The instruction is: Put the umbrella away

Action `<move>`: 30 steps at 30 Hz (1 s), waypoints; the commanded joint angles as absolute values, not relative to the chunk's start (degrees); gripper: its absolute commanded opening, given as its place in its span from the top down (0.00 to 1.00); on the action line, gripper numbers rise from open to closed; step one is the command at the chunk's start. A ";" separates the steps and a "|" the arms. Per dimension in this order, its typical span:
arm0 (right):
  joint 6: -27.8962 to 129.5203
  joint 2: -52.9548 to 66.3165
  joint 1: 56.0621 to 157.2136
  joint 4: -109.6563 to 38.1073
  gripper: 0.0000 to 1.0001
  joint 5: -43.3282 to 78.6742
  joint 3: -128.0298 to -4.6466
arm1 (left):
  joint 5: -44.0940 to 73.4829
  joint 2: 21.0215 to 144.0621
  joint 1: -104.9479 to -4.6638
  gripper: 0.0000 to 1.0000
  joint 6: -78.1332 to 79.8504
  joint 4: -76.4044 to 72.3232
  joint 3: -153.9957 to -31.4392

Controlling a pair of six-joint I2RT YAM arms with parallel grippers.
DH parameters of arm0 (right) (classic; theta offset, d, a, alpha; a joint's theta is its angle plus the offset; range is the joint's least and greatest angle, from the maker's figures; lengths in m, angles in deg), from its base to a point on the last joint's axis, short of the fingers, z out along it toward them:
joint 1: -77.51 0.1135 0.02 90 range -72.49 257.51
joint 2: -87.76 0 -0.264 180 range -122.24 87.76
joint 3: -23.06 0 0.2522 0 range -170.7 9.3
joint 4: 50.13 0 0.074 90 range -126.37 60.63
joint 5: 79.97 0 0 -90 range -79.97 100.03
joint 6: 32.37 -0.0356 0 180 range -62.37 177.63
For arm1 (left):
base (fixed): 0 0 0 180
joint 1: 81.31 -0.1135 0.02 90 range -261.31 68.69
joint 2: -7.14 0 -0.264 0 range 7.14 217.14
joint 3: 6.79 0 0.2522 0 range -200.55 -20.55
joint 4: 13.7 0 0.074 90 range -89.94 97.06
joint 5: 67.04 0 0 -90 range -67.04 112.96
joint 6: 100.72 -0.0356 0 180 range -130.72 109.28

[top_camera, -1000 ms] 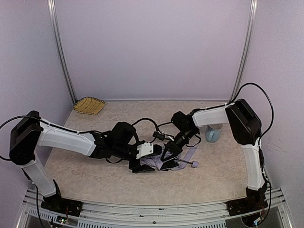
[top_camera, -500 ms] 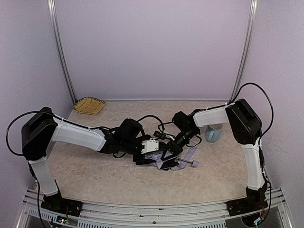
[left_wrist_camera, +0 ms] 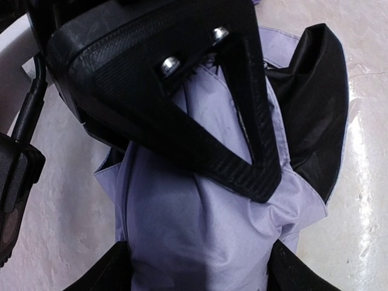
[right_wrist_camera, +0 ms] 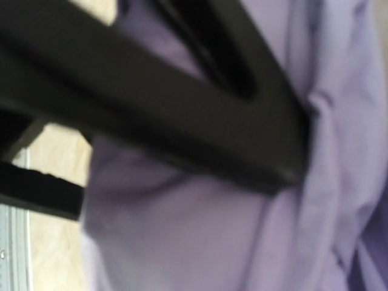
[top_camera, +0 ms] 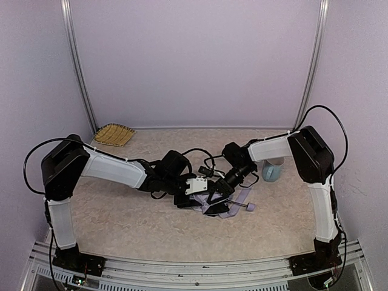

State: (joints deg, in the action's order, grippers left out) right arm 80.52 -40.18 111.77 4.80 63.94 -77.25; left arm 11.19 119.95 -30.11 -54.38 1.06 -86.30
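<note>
Beige table (top_camera: 121,224) w/ umbrella (top_camera: 227,206) mid, blue cup (top_camera: 271,171) right, wicker tray (top_camera: 114,134) back-left.

Both pincers crowd umbrella (top_camera: 225,205) (mid-table); cup (top_camera: 271,171) blocks right.

Umbrella (left_wrist_camera: 200,200) lavender, black underside; cup (top_camera: 271,172) light blue; basket (top_camera: 114,134) tan woven.

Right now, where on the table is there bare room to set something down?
Free: the stretch of table near the left arm's base, and the far middle between the woven tray and the blue cup. Crowded: the centre, where both hands meet on the umbrella.
</note>
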 commanded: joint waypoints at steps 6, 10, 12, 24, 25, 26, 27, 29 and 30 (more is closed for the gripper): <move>71.58 -34.66 108.35 -6.07 0.30 53.91 -70.05 | 9.53 128.22 -26.70 0.32 -48.24 13.56 -84.82; 68.89 -29.80 107.86 -8.48 0.25 52.36 -65.62 | 10.61 129.70 -26.04 0.32 -47.38 14.04 -85.48; 67.42 -27.14 107.77 -9.02 0.20 51.40 -64.27 | 10.88 130.89 -25.96 0.31 -46.34 14.95 -86.52; 55.38 -8.27 102.57 -15.95 0.15 41.23 -51.53 | 11.06 134.55 -25.61 0.28 -42.69 22.28 -92.05; 55.08 -7.20 102.45 -16.27 0.15 40.73 -50.89 | 10.68 134.05 -25.46 0.28 -42.55 22.08 -91.49; 55.00 -6.18 102.39 -16.43 0.15 40.55 -50.55 | 10.03 133.54 -25.30 0.27 -42.58 21.95 -91.01; 55.22 -5.27 102.39 -16.51 0.15 40.81 -50.30 | 9.29 133.17 -25.17 0.27 -42.64 21.54 -90.43; 55.34 -2.55 102.38 -16.94 0.15 42.78 -49.64 | 8.23 132.90 -24.92 0.26 -42.50 20.84 -90.08; 55.34 -1.52 102.38 -17.10 0.15 43.68 -49.26 | 8.00 133.14 -24.74 0.26 -42.35 21.17 -90.45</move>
